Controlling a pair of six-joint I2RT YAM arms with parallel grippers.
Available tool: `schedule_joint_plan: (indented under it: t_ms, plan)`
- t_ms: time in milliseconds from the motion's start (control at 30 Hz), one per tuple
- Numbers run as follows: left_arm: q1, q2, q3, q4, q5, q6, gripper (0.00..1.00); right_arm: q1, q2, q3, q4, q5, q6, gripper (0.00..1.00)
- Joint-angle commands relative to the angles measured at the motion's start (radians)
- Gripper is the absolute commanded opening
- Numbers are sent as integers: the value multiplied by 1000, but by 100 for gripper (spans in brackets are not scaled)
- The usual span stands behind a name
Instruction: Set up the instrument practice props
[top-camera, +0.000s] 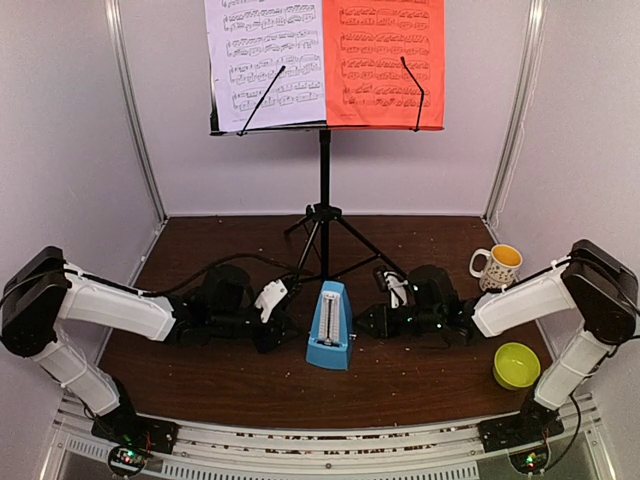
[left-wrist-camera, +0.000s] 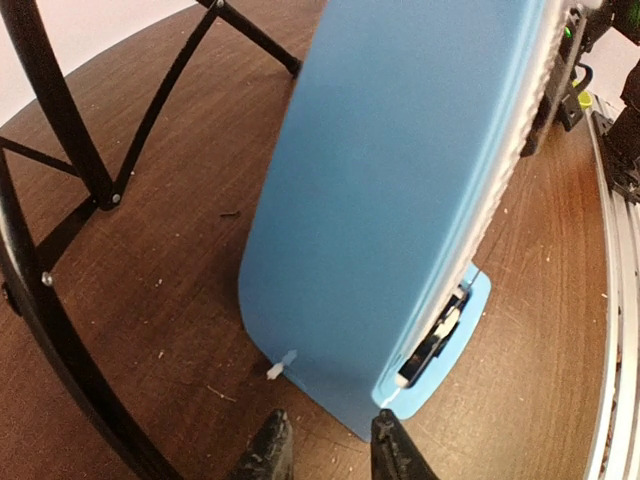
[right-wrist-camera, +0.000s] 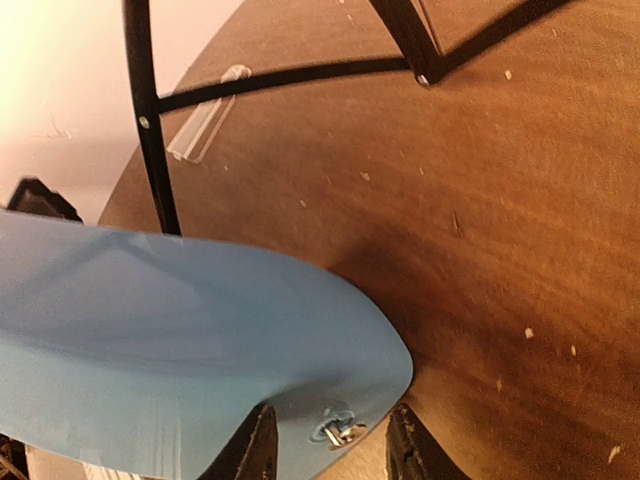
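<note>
Left gripper (left-wrist-camera: 328, 452), part-open and empty, sits at 9 o'clock of the metronome (top-camera: 329, 335); right gripper (right-wrist-camera: 332, 458), part-open at 3 o'clock, straddles its winding key (right-wrist-camera: 340, 432) without clamping it.

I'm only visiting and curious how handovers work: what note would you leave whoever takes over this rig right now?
Left end effector: open, low beside the blue metronome, holding nothing.
Right end effector: open, jaws either side of the metronome's small metal key, not gripping.
Done: music stand upright at the back, white sheet and red sheet on its shelf; metronome upright before it.
Left: probably just the metronome, likely its key.
</note>
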Motion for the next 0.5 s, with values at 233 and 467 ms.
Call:
schedule_joint_plan:
  t_ms: [233,467]
  plan:
    - [-26,71,50,187,-48,-68,25,-41,27,112,32,-52,-53,40]
    - [-29,111,48,274,-60,-153,25,-86,-101,3,51,-54,-86,63]
